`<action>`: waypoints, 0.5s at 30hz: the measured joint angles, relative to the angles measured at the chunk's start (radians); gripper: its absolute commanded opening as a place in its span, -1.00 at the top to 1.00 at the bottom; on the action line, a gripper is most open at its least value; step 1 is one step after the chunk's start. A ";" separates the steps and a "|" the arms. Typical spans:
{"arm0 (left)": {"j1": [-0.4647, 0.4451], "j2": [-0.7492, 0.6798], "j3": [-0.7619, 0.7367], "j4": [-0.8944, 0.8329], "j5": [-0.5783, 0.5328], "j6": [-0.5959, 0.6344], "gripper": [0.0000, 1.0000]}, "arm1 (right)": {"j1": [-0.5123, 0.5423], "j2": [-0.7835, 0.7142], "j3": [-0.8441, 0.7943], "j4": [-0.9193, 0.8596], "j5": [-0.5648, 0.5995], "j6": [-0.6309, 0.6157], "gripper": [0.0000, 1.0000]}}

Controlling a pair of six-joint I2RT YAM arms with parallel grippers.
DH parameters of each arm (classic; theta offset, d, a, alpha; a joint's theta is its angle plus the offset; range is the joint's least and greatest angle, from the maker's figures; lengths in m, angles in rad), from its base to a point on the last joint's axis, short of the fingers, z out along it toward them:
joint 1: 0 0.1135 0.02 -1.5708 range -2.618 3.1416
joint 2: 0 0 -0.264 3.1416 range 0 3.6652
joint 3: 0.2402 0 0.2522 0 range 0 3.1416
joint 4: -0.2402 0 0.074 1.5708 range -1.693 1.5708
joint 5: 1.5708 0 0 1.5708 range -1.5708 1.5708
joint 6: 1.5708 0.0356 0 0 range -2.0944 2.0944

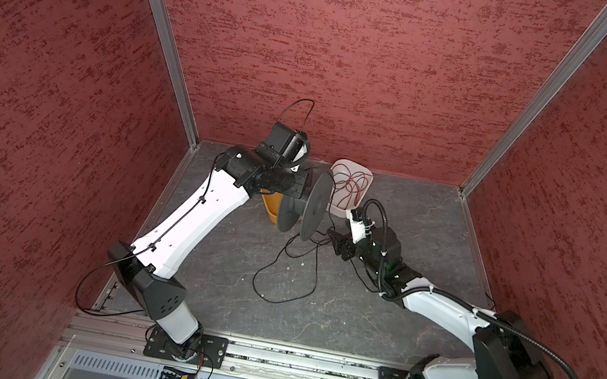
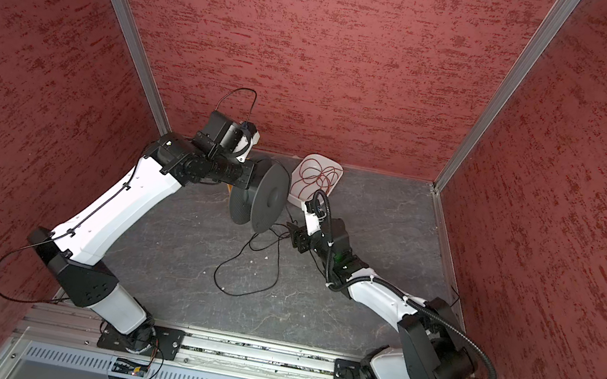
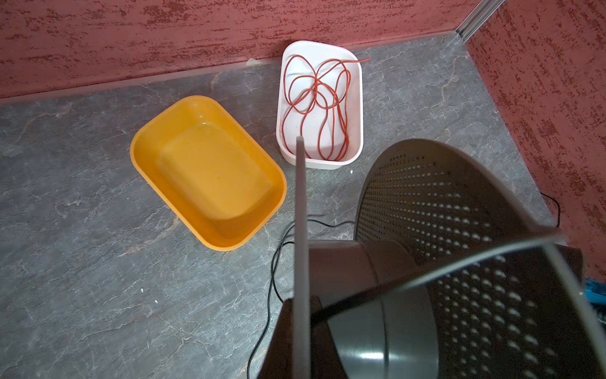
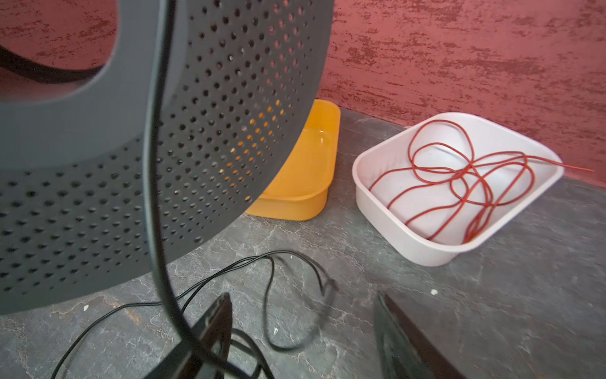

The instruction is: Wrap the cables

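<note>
Nearest the arm bases, the very thin, flexible black wire (image 1: 254,279) is seen lying in loose loops on the grey stone-patterned tabletop (image 1: 378,305), at about six o'clock of the black perforated plastic spool (image 1: 316,205). One strand is led up past the spool's flange.

Just beyond the loops, at about four o'clock of the spool, the right gripper (image 4: 303,295) is found with its fingers (image 4: 216,325) released and set well apart. The wire runs beside one of them and is not pinched.

The spool is carried by the left gripper (image 3: 300,305), whose fingers are clenched on the edge of one flange.

Farthest back, by the wall, the white plastic tray (image 3: 328,162) with a loose red cord (image 3: 316,80) is placed at about one o'clock of the spool. The empty yellow plastic tray (image 3: 210,170) sits at about eight o'clock of the white one.

The step in hand is judged to be taking up the wire for winding. It would be done well if the strand were pinched close to the spool, kept lightly taut and fed between the flanges onto the hub, with the slack kept from catching on the fingers.

The strand's place against the right fingers is shown best in the right wrist view. The gripped flange edge, the bare-looking hub and the whole yellow tray are shown only in the left wrist view. The full spread of the loops is given only in both top views.
</note>
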 measured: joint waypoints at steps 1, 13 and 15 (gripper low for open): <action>0.000 0.000 0.008 -0.011 -0.002 0.000 1.00 | 0.000 0.011 0.003 0.013 -0.008 0.010 0.18; 0.022 -0.071 0.031 -0.049 -0.011 -0.001 1.00 | -0.032 0.049 0.080 0.027 -0.012 0.045 0.69; 0.023 -0.079 0.044 -0.056 -0.010 -0.001 1.00 | -0.051 0.022 0.081 0.002 -0.011 0.039 0.74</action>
